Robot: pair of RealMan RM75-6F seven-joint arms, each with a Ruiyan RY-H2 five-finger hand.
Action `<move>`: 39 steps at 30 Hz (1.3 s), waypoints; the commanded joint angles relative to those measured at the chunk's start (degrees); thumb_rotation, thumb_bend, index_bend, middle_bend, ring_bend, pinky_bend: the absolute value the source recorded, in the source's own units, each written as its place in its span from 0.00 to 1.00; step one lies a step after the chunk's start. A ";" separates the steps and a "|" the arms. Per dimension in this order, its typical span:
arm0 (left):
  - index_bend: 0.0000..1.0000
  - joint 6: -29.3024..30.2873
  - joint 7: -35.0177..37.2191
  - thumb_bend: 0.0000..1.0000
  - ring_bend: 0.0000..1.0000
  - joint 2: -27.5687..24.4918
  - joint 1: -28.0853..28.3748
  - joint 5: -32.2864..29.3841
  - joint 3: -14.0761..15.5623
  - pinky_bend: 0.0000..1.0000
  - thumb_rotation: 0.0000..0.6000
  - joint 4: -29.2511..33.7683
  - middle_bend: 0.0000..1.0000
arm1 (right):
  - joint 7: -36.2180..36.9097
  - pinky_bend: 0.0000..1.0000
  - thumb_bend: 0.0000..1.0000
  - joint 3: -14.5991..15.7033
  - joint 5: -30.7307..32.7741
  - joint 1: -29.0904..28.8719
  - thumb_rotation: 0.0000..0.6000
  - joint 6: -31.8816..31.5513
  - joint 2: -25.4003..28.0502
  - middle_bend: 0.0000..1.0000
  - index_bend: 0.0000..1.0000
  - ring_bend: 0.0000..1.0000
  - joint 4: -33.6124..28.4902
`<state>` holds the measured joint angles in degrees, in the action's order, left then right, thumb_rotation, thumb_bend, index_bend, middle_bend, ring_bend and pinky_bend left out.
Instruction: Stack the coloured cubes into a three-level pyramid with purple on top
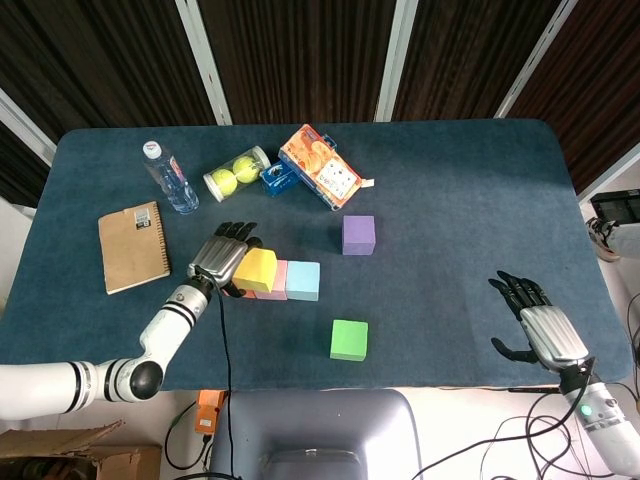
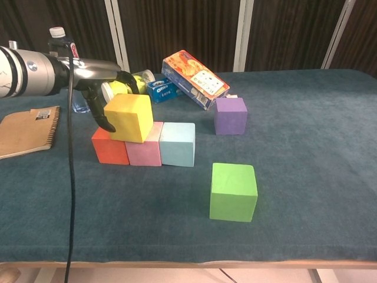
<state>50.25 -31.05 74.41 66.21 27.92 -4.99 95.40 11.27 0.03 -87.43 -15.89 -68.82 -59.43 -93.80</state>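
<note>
A red cube [image 2: 109, 147], a pink cube [image 2: 144, 152] and a light blue cube [image 2: 177, 144] stand in a row on the table. The yellow cube [image 2: 128, 117] rests on the red and pink ones, slightly tilted. My left hand [image 2: 100, 88] grips it from the left and behind, with the thumb at its left edge. From above, the left hand [image 1: 222, 257] hides most of the red cube. The green cube [image 1: 349, 339] sits alone near the front. The purple cube [image 1: 358, 234] stands behind the row, to the right. My right hand [image 1: 535, 325] hovers open at the front right, holding nothing.
A notebook [image 1: 133, 246] lies at the left. At the back stand a water bottle [image 1: 170, 178], a tube of tennis balls [image 1: 238, 172], a small blue packet [image 1: 279, 179] and an orange snack box [image 1: 320, 166], the box close behind the purple cube.
</note>
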 commanded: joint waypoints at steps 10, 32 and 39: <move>0.26 1.57 3.80 0.00 0.00 3.26 -2.36 7.94 -1.41 0.07 0.90 -2.90 0.06 | 0.44 0.00 0.24 -0.01 -0.03 -0.07 1.00 0.13 0.19 0.00 0.00 0.00 0.03; 0.26 2.01 8.53 0.00 0.00 7.40 -5.82 17.30 -3.85 0.07 0.78 -7.89 0.06 | 1.19 0.00 0.24 0.11 -0.40 -0.05 1.00 0.03 0.46 0.00 0.00 0.00 0.12; 0.26 2.71 8.65 0.00 0.00 8.18 -6.66 18.37 -4.60 0.07 0.79 -8.91 0.06 | 1.46 0.00 0.24 0.15 -0.55 0.03 1.00 -0.17 0.57 0.00 0.00 0.00 0.11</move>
<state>52.94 -22.42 82.56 59.58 46.26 -9.55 86.52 12.74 0.18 -87.99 -15.86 -68.99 -58.86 -93.69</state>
